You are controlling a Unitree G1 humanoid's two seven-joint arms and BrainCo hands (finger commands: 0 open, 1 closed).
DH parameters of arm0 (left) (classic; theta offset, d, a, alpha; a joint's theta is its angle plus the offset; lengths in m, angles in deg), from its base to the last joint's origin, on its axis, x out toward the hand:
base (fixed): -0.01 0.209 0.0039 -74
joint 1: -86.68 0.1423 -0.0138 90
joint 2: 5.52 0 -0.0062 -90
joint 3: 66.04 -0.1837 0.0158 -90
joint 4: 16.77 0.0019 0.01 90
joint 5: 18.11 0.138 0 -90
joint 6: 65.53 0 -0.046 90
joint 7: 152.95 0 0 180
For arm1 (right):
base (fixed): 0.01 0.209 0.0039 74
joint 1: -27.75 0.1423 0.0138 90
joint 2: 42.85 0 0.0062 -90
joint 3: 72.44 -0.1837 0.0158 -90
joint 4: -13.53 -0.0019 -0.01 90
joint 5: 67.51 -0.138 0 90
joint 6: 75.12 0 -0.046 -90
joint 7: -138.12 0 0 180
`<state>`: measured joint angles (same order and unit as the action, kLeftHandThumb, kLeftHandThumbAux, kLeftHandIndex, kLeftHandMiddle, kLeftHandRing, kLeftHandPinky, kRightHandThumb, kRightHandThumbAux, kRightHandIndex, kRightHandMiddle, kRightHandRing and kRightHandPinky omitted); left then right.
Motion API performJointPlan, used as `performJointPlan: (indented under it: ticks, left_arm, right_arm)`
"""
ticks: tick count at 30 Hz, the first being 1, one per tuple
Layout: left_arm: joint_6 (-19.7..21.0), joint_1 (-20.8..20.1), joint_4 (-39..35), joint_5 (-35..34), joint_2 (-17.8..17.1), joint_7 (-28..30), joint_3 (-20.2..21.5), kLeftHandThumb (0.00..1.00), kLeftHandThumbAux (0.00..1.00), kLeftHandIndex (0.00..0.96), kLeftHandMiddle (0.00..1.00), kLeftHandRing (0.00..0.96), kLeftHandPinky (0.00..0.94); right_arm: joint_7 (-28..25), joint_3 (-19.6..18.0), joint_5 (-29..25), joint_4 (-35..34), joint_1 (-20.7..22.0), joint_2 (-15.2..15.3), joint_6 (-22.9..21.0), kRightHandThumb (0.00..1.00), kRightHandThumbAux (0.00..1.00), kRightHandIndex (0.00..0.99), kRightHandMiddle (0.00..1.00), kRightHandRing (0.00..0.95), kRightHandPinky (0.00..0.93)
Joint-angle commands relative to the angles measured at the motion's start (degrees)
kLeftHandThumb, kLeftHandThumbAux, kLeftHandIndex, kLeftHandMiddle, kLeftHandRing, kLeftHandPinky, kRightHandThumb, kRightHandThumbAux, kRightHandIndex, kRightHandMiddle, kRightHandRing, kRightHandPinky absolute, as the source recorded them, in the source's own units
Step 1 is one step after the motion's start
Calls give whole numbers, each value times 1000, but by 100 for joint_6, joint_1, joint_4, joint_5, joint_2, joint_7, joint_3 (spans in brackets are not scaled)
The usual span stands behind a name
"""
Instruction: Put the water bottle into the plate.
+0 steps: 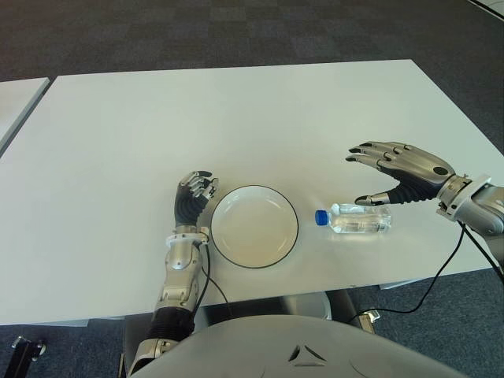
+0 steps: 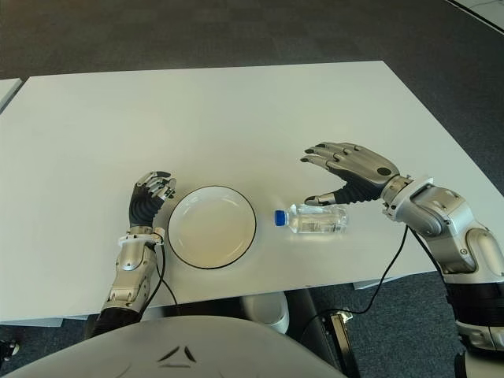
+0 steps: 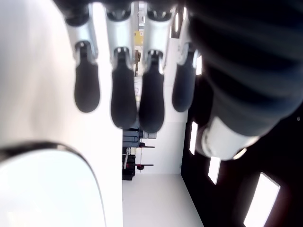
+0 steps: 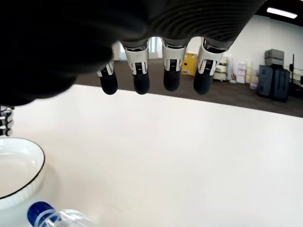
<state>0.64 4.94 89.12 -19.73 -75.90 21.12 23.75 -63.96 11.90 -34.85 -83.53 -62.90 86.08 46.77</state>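
Observation:
A small clear water bottle (image 1: 358, 219) with a blue cap lies on its side on the white table (image 1: 236, 118), cap towards the plate. The white plate (image 1: 253, 227) with a dark rim sits just left of it, with nothing in it. My right hand (image 1: 386, 169) hovers over the bottle's far end, fingers spread, thumb tip close to the bottle, holding nothing. In the right wrist view the bottle's cap (image 4: 38, 213) and the plate's rim (image 4: 28, 182) show below the open fingers (image 4: 142, 80). My left hand (image 1: 194, 197) shows beside the plate's left edge, fingers curled.
The table's front edge runs close below the plate and bottle. A second table's corner (image 1: 16, 102) shows at far left. A black cable (image 1: 437, 276) hangs off the front edge under my right forearm. Dark carpet surrounds the table.

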Motion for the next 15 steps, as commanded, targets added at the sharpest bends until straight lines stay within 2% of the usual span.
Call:
performJointPlan:
  ticks: [1,6,12,15]
  left_arm:
    - [-116,-38,111,-35,159,-50,65,706,712,433,620,607,589]
    - [-233,-51,161,-53,67,45,84,706,713,433,627,617,600]
    - [-196,-28,142,-119,-4,126,156,706,713,433,626,619,595]
    - [-140,-9,106,-97,-11,111,197,706,714,433,622,617,594]
  right_arm:
    - [496,-67,-56,309,-279,-24,630,412,167,0,0,0,0]
    - [1319,-20,484,708,-618,-110,1189,382,186,0,0,0,0]
    - [2252,188,1196,1182,-759,-179,1575,364,202,0,0,0,0]
    - [2488,265,1362,1279,-822,-150,1679,369,201,0,0,0,0]
